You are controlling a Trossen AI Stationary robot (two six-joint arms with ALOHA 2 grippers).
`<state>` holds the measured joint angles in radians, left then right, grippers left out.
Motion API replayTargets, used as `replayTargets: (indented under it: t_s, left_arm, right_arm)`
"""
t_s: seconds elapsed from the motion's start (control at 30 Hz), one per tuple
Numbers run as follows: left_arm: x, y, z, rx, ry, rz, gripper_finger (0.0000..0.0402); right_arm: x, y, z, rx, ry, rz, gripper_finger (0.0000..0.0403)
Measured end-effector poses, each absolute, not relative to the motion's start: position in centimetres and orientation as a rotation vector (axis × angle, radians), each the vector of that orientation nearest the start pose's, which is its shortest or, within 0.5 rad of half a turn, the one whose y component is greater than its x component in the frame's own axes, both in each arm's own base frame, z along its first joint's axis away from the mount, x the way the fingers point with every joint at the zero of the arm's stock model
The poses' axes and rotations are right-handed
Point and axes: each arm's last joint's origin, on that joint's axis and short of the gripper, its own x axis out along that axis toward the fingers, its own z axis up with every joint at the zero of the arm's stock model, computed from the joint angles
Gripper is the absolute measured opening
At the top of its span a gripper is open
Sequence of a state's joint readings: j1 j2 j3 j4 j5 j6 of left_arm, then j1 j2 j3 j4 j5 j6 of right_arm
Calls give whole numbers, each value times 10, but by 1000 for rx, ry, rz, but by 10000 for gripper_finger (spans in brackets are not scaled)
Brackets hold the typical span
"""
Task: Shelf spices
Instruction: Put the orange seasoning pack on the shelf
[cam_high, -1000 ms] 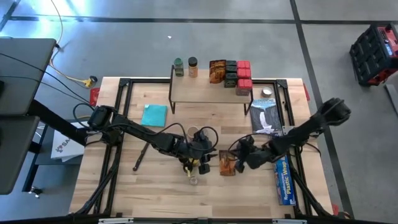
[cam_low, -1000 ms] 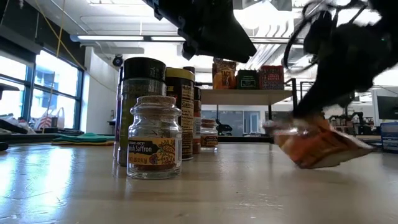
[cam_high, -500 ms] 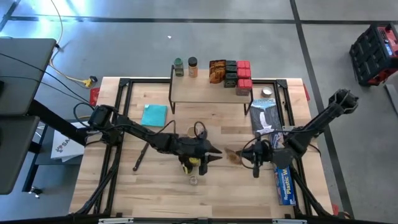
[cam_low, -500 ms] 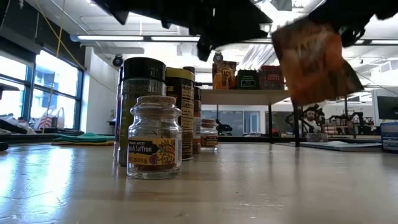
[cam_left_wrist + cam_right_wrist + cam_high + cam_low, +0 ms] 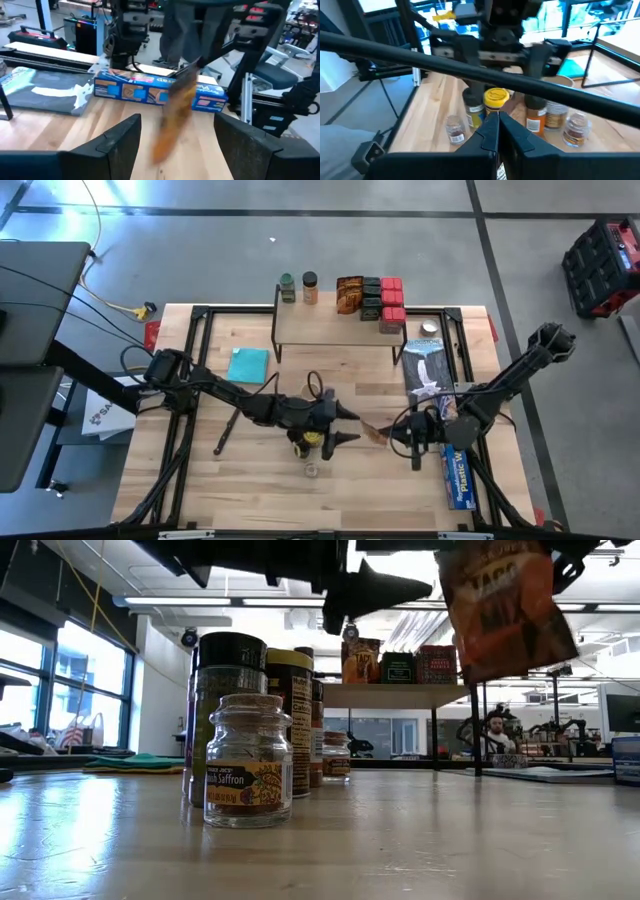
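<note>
A: Where's our packet rn?

B: The orange-brown packet [image 5: 374, 430] hangs off the desk [image 5: 230, 480], mid-desk, a bit right of centre. Our right gripper [image 5: 397, 434] has it; those fingers are clenched on its right end, as far as we can see from above. In the low view the packet [image 5: 505, 602] dangles well clear of the wood.

A: And our left gripper?

B: The left gripper [image 5: 343, 425] sits just left of the packet, fingers spread wide, holding nothing. From the left wrist the packet [image 5: 172, 112] shows between the two dark fingers [image 5: 117, 142], edge-on and blurred. Can't tell if it touches either one.

A: So which way does it lie from the open fingers?

B: To the right, straight ahead of them. Its long axis from above runs roughly left-right, free end pointing left at our left gripper, pinched end right. In the low view it hangs tilted, face toward the near camera.

A: Which arm's nearer?

B: Right arm holds it; left is just beside the free end. We judge a hand-over is what's set up, w/ the left closing on that edge.

A: Shelf [image 5: 330, 325]?

B: Far side of the desk, well apart from the packet. Jars [image 5: 297, 287] and red boxes [image 5: 391, 300] already along it. More jars [image 5: 312, 442] cluster under our left arm.
</note>
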<state>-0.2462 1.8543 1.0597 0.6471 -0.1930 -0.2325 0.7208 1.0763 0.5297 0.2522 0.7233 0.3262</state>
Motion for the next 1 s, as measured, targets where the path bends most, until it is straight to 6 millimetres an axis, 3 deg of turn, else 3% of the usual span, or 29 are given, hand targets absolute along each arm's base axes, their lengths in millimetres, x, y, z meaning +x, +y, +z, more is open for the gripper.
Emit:
replayTargets:
  t_s: [0.33, 0.73, 1.0]
  left_arm:
    - [394, -94, 214, -182, 103, -118, 241]
    - [396, -94, 220, -199, 58, -120, 146]
    - [396, -93, 219, -195, 68, -87, 131]
  right_arm:
    - [179, 132, 236, 127, 207, -10, 0]
    - [180, 133, 235, 128, 203, -18, 0]
    - [180, 132, 235, 127, 201, -26, 0]
